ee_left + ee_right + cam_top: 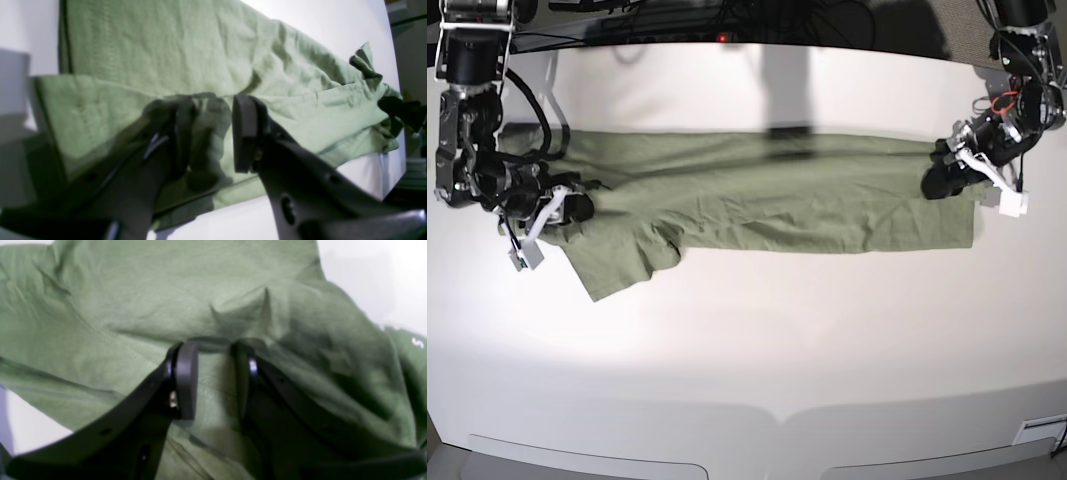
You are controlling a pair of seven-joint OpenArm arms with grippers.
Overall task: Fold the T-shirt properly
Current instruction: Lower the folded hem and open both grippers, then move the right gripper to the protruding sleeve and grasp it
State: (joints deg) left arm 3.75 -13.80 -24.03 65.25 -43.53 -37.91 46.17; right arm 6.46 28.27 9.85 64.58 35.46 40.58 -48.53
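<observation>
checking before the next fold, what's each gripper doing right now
left gripper: open, jaws apart over the T-shirt.
right gripper: open, jaws apart over the shirt.

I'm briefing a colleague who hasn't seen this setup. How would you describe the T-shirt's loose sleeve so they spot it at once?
Start at the white table, where the green T-shirt lies as a long band across the far half. Follow it to the base view's left end, near the right end effector. The sleeve is the one flap jutting toward the camera, breaking the band's straight near edge.
</observation>
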